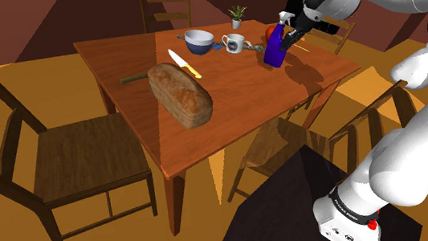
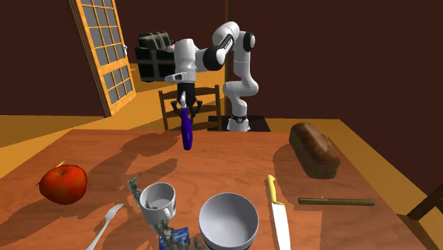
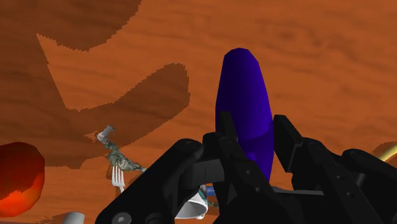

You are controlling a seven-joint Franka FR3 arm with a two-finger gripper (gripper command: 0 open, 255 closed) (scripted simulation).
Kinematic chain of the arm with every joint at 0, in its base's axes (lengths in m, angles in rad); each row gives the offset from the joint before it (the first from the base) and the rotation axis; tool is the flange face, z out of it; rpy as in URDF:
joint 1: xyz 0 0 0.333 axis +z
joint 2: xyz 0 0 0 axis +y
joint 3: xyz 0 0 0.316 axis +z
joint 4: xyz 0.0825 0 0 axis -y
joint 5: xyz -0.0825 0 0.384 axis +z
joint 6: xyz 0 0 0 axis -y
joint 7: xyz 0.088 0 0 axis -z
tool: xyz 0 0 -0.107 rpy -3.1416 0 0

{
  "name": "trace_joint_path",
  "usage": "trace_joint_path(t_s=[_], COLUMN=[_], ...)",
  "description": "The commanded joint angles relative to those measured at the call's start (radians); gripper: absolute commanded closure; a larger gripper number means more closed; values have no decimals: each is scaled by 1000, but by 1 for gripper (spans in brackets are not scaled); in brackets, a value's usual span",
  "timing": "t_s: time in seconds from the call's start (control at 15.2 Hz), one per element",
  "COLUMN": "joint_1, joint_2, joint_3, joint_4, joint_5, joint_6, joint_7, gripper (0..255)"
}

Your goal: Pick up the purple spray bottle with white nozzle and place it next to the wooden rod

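Note:
The purple spray bottle (image 1: 275, 48) (image 2: 187, 128) (image 3: 242, 100) has a white nozzle and is clasped near its top by my black gripper (image 1: 291, 29) (image 2: 183, 104) (image 3: 254, 129), which is shut on it. It hangs a little tilted over the wooden table (image 1: 238, 93), near the edge closest to my stand, with its base close to the tabletop; I cannot tell whether it touches. The thin wooden rod (image 1: 133, 77) (image 2: 335, 202) lies across the table from the bottle, just beyond the bread loaf (image 1: 179, 95) (image 2: 314, 148).
Between bottle and rod lie a yellow-handled knife (image 1: 184, 63) (image 2: 278, 213), a bowl (image 1: 199, 38) (image 2: 227, 220) and a mug (image 1: 233, 43) (image 2: 157, 202). An apple (image 2: 63, 183), a fork (image 2: 105, 226) and a small plant (image 1: 237, 14) sit nearby. Chairs (image 1: 54, 155) surround the table.

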Motion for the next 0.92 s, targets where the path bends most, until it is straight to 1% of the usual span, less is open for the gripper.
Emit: trace_joint_path(t_s=[0.0, 0.86], joint_1=[0, -1], joint_2=[-5, -15], joint_3=[1, 0], joint_4=[23, 187], joint_5=[-9, -37], joint_6=[-26, -193], joint_7=[11, 53], gripper=[255, 255])
